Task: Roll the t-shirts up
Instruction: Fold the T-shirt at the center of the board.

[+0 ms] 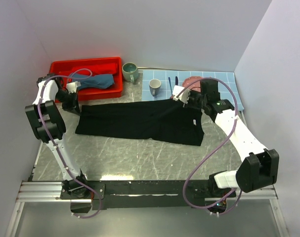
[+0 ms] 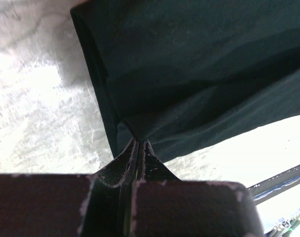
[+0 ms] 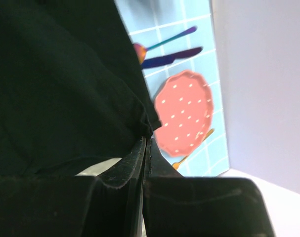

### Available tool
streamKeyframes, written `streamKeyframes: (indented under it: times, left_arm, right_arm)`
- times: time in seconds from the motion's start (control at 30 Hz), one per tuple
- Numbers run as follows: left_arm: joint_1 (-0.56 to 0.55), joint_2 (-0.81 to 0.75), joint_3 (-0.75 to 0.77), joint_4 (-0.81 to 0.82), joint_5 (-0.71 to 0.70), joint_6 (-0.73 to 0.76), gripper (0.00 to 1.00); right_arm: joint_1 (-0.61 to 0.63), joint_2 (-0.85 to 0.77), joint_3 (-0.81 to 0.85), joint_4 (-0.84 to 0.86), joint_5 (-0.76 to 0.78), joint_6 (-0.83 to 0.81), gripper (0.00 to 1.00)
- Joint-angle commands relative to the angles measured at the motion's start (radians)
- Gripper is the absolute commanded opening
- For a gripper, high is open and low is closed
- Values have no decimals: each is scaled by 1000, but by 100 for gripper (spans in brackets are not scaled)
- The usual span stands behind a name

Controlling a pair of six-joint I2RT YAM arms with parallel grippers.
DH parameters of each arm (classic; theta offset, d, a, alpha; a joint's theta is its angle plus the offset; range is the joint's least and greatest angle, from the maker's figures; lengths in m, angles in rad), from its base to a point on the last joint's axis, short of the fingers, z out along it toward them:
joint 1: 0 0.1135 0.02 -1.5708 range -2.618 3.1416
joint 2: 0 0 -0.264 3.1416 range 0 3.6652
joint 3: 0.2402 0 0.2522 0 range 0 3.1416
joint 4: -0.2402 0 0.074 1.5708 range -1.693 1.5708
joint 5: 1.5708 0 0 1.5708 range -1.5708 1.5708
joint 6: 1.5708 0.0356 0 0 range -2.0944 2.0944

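Nearest the overhead lens are the two arm bases on their rail along the bottom of the frame; from there each arm reaches up toward the middle of the tabletop point(image 1: 140, 163).

Across the centre of that view stretches the black t-shirt point(image 1: 140, 121), its right part held up off the table, a long band running left to right, with a tiny pale mark near its right end. The left pincer point(image 2: 139, 140) is clamped tight on the cloth at the band's upper left corner, a pleat of dark fabric gathered right at its tips. The right pincer point(image 3: 146, 140) is likewise closed on the shirt's far edge toward the upper right, beside the blue-checked placemat point(image 1: 229, 81), where a pink spotted plate point(image 3: 184, 113) and some cutlery lie.

In the upper left of the overhead view stands a red bin point(image 1: 85, 64), and inside it rests the slate-blue t-shirt point(image 1: 95, 81), bundled up in what looks to me like a finished roll. Two mugs, a green mug point(image 1: 130, 71) and a grey mug point(image 1: 154, 87), stand just right of the bin.

So I'd reckon one shirt is done and stowed. The black one looks only narrowed and stretched out: no turn of a roll shows at either end. Rolling it end to end, and probably placing it with the other, is what remains.
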Motion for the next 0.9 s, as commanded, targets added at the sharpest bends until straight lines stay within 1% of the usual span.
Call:
streamKeyframes:
  times: [0.0,0.13,0.23,0.5,0.63,0.77,0.87]
  left_arm:
    - [4,-114,-76,-31,-25,11,1]
    - [8,-195,-148,-65,-37,37,1]
    - [11,-255,-185,-106,-45,64,1]
    - [53,-404,-218,-209,-22,117,1]
    - [56,-492,-306,-211,-28,123,1]
    - [56,-559,-407,-211,-54,156,1]
    - [59,-533,-441,-209,-47,152,1]
  right_arm:
    - [-10,7,84,63,-23,-39,0]
    - [-12,-10,110,29,-20,-38,0]
    - [-12,-62,100,-18,-28,-32,0]
    - [11,-264,21,-106,-22,24,0]
    - [44,-346,-15,-153,-12,30,0]
    - [105,-422,-51,-193,-8,47,0]
    - [148,-439,-85,-201,0,74,0]
